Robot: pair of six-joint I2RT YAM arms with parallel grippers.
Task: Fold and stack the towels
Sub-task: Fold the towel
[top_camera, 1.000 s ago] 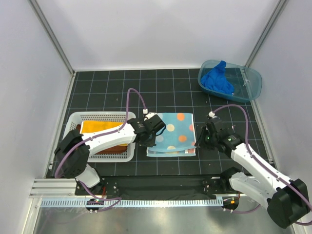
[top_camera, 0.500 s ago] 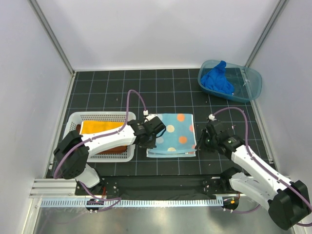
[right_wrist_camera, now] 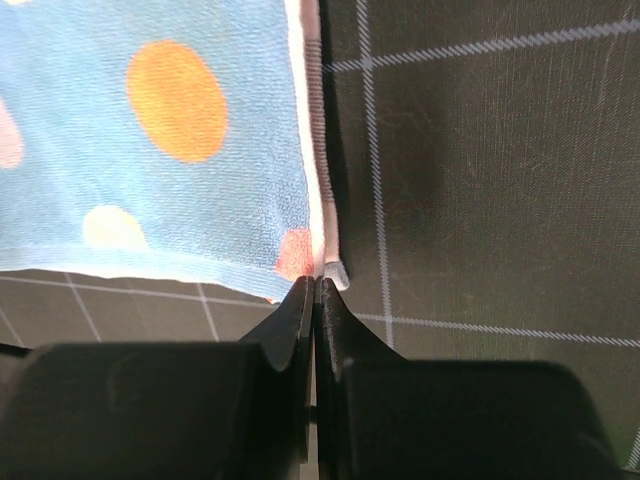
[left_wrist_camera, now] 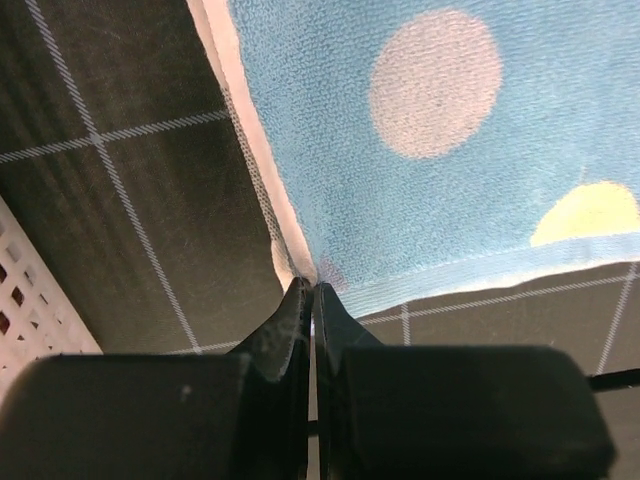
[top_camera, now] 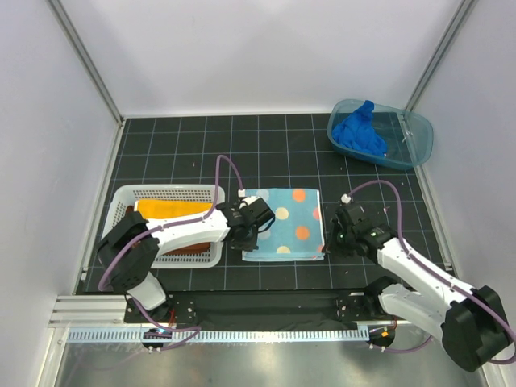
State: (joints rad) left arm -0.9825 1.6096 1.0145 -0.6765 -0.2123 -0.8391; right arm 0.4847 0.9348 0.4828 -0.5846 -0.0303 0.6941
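The spotted towel (top_camera: pixel 286 222) lies folded on the table (top_camera: pixel 201 145). The left gripper (left_wrist_camera: pixel 306 292) and right gripper (right_wrist_camera: pixel 313 283) each pinch tight on a near corner. The yellow-orange towel (top_camera: pixel 165 208) and rust-brown towel (top_camera: pixel 189 247) are in the white basket (top_camera: pixel 165 191). The royal blue towel (top_camera: pixel 359 133) is bunched in the blue tub (top_camera: pixel 419 141), not folded yet.

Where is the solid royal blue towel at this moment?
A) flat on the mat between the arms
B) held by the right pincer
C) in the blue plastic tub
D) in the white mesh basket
C: the royal blue towel lies bunched inside the blue plastic tub at the far right of the mat.
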